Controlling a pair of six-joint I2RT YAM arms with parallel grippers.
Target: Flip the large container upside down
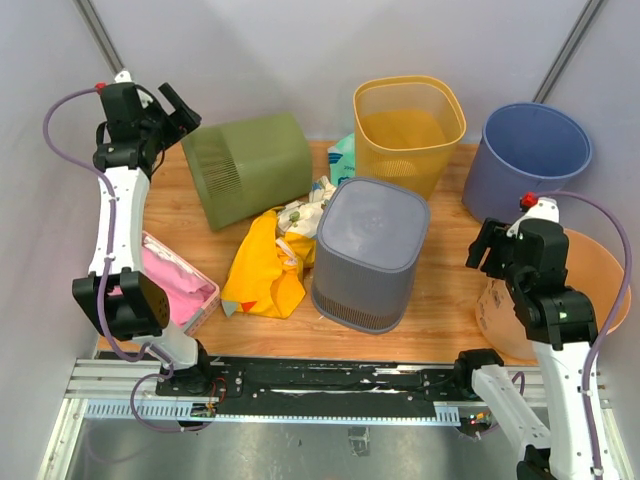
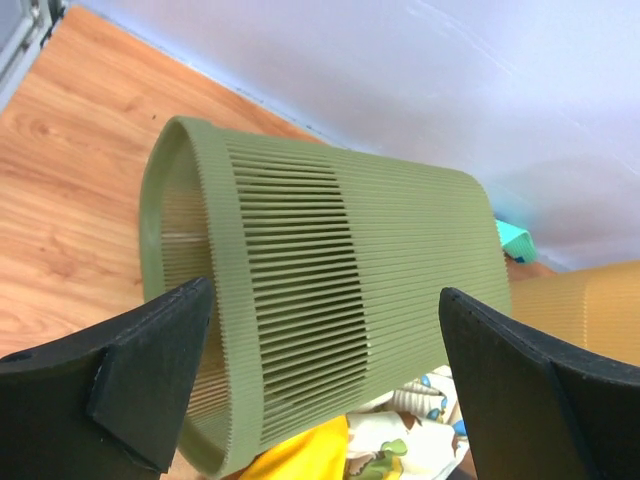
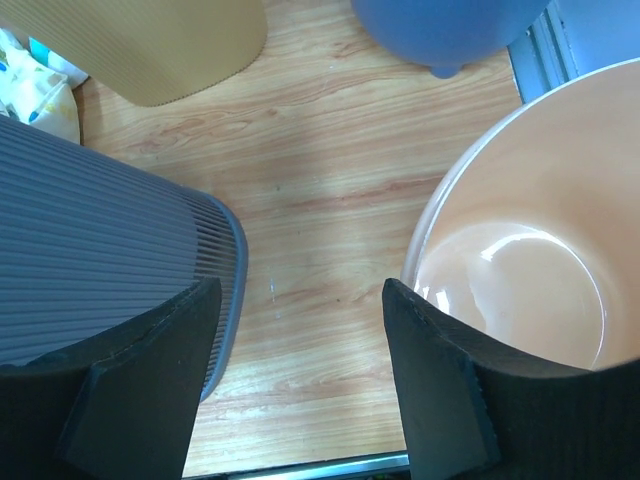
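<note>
A green slatted bin [image 1: 248,167] lies on its side at the back left of the table, its open mouth facing left. My left gripper [image 1: 178,112] is open, just above and left of it, touching nothing. In the left wrist view the bin [image 2: 330,280] fills the space between the spread fingers of my left gripper [image 2: 325,292]. A grey slatted bin [image 1: 370,250] stands upside down in the middle. My right gripper [image 1: 490,245] is open and empty, and in the right wrist view it [image 3: 300,290] is over bare wood between the grey bin [image 3: 90,260] and a peach tub [image 3: 520,250].
A yellow bin [image 1: 408,125] and a blue bucket [image 1: 527,160] stand upright at the back. The peach tub [image 1: 600,275] is at the right edge. Yellow cloth [image 1: 262,265] and printed fabric lie between the green and grey bins. A pink box [image 1: 180,285] sits front left.
</note>
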